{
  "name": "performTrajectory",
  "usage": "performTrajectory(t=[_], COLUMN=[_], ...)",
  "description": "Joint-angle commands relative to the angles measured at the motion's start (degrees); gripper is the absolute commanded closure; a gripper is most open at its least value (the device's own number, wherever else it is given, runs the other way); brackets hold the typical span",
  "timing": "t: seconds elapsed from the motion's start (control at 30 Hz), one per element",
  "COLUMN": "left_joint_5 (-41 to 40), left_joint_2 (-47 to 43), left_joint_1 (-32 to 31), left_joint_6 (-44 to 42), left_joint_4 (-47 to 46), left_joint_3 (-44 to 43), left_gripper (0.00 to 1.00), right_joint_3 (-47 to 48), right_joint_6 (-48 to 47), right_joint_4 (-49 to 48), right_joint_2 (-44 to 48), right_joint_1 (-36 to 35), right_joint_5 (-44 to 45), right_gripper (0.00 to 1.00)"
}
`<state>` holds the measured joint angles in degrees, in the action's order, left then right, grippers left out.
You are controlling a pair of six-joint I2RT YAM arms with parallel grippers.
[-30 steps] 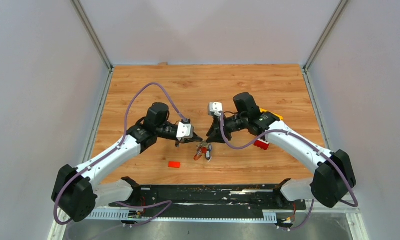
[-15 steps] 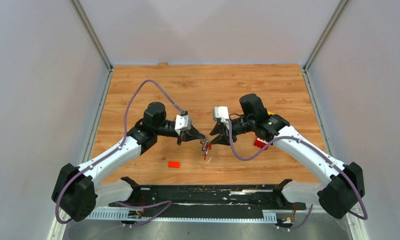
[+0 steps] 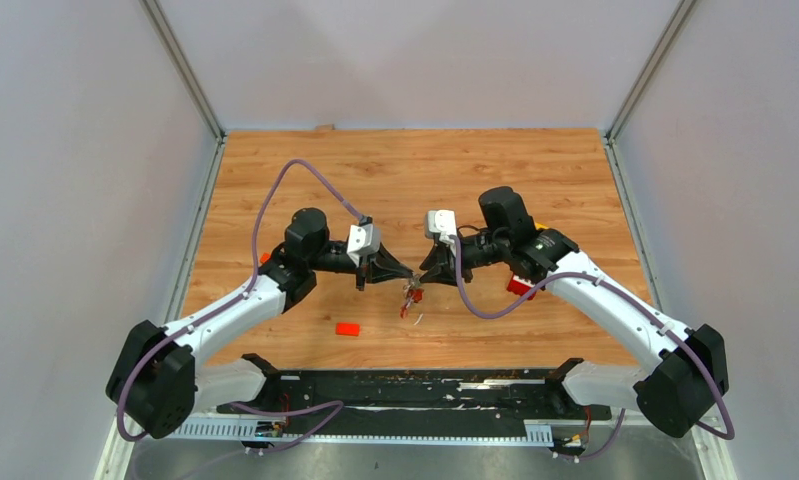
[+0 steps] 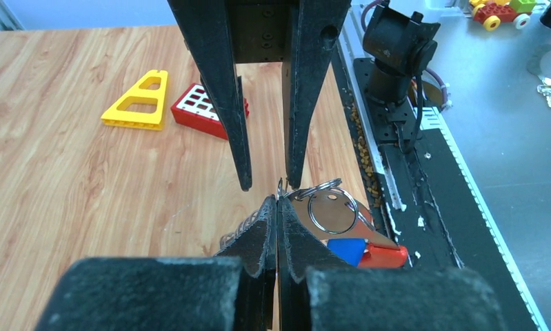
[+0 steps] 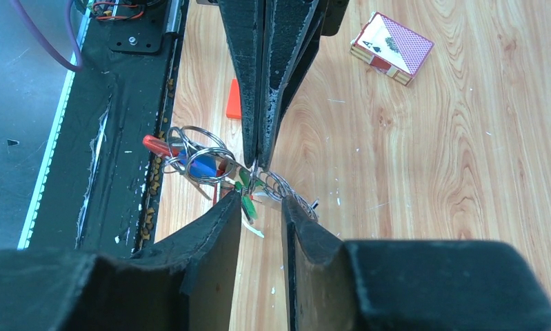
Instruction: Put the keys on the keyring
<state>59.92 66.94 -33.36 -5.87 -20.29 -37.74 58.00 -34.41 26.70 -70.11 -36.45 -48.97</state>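
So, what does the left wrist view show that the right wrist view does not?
Only left wrist: a yellow triangular piece and a red brick on the wood, behind the open right gripper. Only right wrist: a card box, an orange block, and a green tag in the bunch. Both: the keyring with its blue tag, pinched by the shut left gripper.

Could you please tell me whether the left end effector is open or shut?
Shut: the left end effector has its fingers touching at the tips, pinching the keyring.
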Motion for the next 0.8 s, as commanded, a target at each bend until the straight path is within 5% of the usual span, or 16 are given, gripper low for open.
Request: performTrajectory(t=[0.0,0.77], left_joint_5=[0.8,0.4], left_joint_2=[0.0,0.4], left_joint_1=[0.1,0.2], left_joint_6=[2.5,4.2], left_joint_4=[-5.9,-9.1], left_joint_3=[0.2,1.7], left_gripper=[1.0,1.0], right_joint_3=[0.9,0.9], right_joint_6=[0.2,1.7], right_joint_4=[-2.4,-3.8], right_joint_2=[0.8,-0.9], right_joint_1=[0.0,-0.8], right_joint_5=[-1.6,-1.6], right_gripper=[0.72,0.89])
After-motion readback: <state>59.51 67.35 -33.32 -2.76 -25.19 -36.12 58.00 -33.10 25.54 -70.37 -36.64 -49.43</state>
